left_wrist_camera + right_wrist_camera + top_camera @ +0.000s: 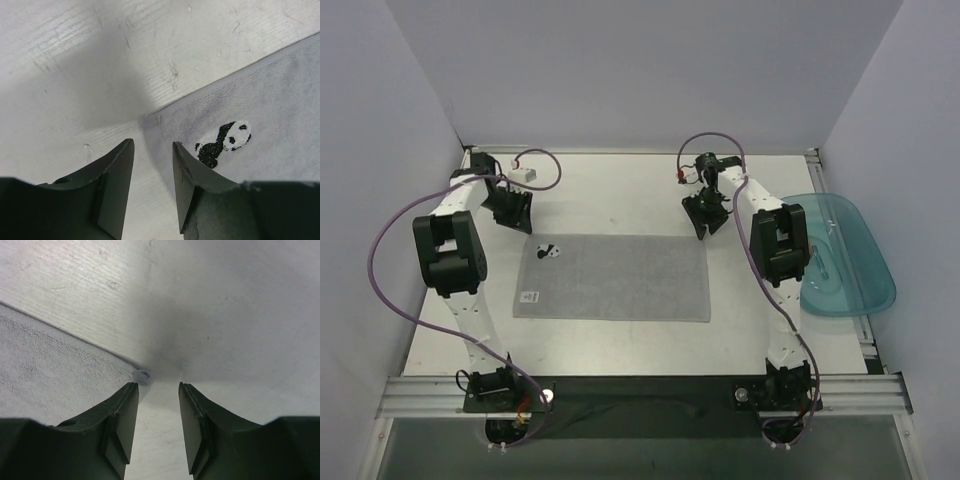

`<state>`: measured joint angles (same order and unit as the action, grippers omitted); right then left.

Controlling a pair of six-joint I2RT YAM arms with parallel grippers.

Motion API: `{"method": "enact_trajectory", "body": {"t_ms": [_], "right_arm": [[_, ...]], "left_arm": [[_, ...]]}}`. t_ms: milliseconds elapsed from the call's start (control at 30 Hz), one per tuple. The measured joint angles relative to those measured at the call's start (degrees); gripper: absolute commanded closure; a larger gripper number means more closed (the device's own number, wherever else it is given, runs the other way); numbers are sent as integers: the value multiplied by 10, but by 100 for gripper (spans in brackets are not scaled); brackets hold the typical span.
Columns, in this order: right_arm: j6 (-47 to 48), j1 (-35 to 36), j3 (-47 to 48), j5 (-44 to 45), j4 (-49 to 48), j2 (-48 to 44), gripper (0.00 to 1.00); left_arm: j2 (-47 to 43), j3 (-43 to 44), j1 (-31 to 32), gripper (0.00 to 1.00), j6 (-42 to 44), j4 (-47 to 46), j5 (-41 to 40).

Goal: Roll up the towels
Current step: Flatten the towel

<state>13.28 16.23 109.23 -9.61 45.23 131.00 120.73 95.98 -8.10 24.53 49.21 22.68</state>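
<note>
The light grey rectangular cloth towel (612, 277) lay flat on the white counter (620, 190). The left gripper (152, 147) and right gripper (158, 387) stood open at its far corners.

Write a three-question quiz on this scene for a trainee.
1. True or false: the grey towel lies flat and unrolled.
2. At which corner of the towel is the panda print? A. far left B. far right C. near right
3. Fill in: the left gripper and the right gripper each hover at a far corner of the towel, jaws ___, with nothing between them.
Key: 1 true; 2 A; 3 open.
</note>
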Motion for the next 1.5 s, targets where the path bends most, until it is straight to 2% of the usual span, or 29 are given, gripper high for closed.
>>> {"method": "enact_trajectory", "body": {"t_ms": [200,333,433,467,567,767,933,1033,1500], "right_arm": [[-5,5,0,-14,0,18,63],[-8,11,0,-18,0,18,69],[-12,12,0,-23,0,18,80],[-11,12,0,-24,0,19,90],[-12,12,0,-27,0,19,100],[-12,12,0,-32,1,19,100],[-12,12,0,-33,1,19,100],[-12,12,1,-33,1,19,100],[-10,11,2,-32,2,19,100]], "left_arm": [[11,0,0,50,0,-2,-2],[14,0,0,49,0,-3,-2],[18,1,0,50,0,-6,-4],[20,1,0,49,0,-7,-5],[28,3,1,49,0,-10,-7],[36,7,9,51,2,-11,-15],[45,16,18,64,5,-15,-17],[47,18,21,67,8,-18,-17],[44,10,21,65,35,-23,-10]]}}
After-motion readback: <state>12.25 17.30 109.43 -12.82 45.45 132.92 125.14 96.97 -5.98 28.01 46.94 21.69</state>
